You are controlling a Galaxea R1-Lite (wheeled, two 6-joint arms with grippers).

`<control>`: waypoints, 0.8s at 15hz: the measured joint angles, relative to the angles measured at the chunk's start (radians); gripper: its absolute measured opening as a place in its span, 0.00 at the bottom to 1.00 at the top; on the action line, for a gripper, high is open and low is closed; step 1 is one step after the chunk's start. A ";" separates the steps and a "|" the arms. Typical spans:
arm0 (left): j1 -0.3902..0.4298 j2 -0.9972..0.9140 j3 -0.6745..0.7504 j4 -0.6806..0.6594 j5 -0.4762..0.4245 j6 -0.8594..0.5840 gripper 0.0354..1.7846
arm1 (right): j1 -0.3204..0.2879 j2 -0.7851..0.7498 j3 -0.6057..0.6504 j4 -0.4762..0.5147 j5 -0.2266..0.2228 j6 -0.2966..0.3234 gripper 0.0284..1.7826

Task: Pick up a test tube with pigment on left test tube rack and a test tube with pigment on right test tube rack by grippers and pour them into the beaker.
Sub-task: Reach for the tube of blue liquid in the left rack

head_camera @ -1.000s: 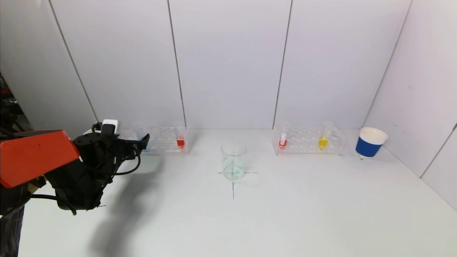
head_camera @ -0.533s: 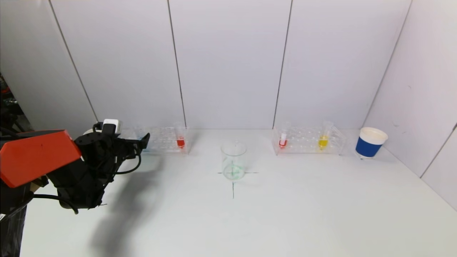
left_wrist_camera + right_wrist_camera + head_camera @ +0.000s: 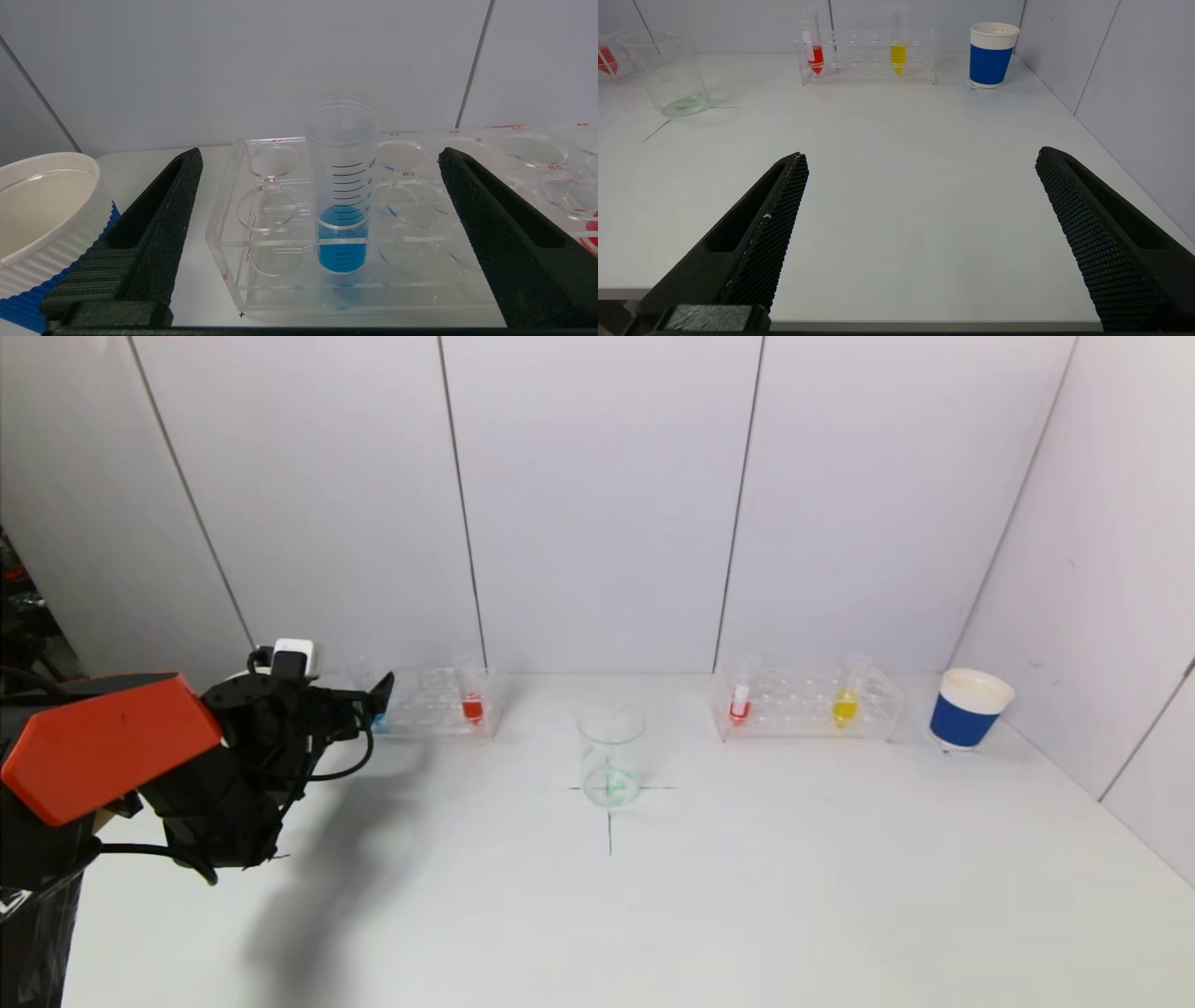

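The left test tube rack [image 3: 425,695] is clear plastic and holds a tube of red pigment [image 3: 472,707] and a tube of blue pigment [image 3: 343,186]. My left gripper [image 3: 373,702] is open just in front of that rack's left end. In the left wrist view, the blue tube stands between the open left gripper's [image 3: 320,154] fingers without touching them. The glass beaker [image 3: 611,756] stands mid-table on a cross mark. The right test tube rack [image 3: 808,705] holds a red tube [image 3: 739,705] and a yellow tube [image 3: 845,705]. My right gripper [image 3: 922,156] is open and empty above the table's near edge.
A blue and white paper cup [image 3: 969,709] stands right of the right rack, close to the side wall. Another ribbed white cup [image 3: 42,205] sits just left of the left rack, beside my left finger. Wall panels stand right behind both racks.
My left gripper has crept forward toward the left rack, staying open. Nothing else has moved.
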 joint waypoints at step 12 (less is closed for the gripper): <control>-0.002 0.038 -0.086 0.037 0.000 0.001 0.99 | 0.000 0.000 0.000 0.000 0.000 0.000 0.99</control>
